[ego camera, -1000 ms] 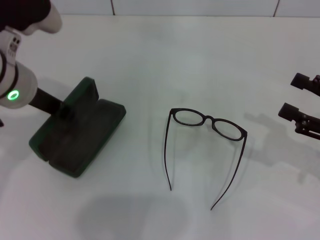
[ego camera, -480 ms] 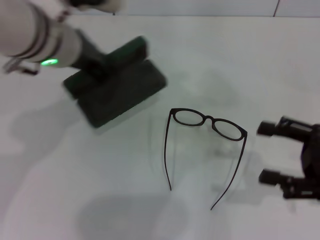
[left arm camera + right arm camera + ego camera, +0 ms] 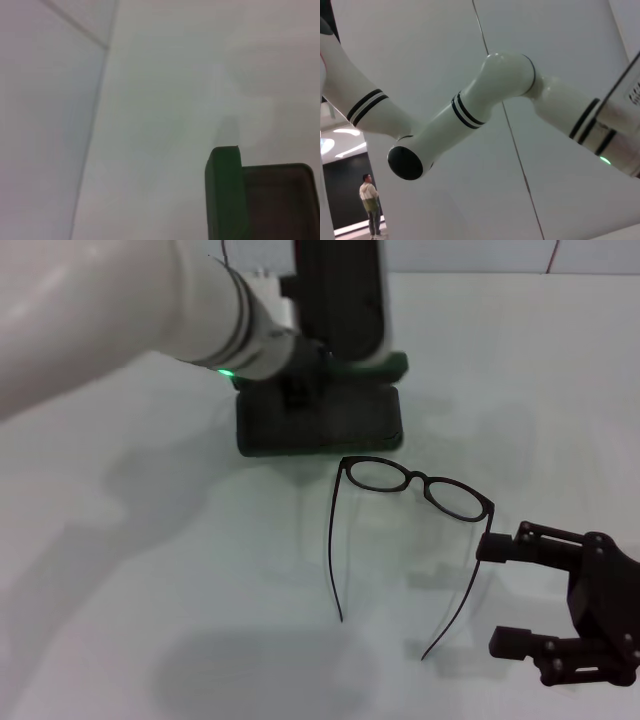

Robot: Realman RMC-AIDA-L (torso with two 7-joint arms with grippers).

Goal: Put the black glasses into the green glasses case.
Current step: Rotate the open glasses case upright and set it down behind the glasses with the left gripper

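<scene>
The green glasses case (image 3: 322, 422) stands open behind the glasses, its lid (image 3: 340, 295) raised upright. My left gripper (image 3: 300, 380) reaches in from the upper left and is shut on the case at its hinge side. In the left wrist view only a green edge of the case (image 3: 225, 192) and its dark lining (image 3: 280, 202) show. The black glasses (image 3: 418, 486) lie unfolded on the white table, lenses toward the case, temple arms pointing at me. My right gripper (image 3: 491, 594) hangs open at the lower right, just beside the right temple arm, touching nothing.
The white table (image 3: 150, 590) spreads bare to the left and front. A wall edge runs along the back (image 3: 500, 255). The right wrist view shows my left arm (image 3: 485, 100) against a wall and a person standing in the background.
My left arm has swung right carrying the case from the left side to just behind the glasses, lid now upright. My right gripper has moved in toward the right temple arm.
</scene>
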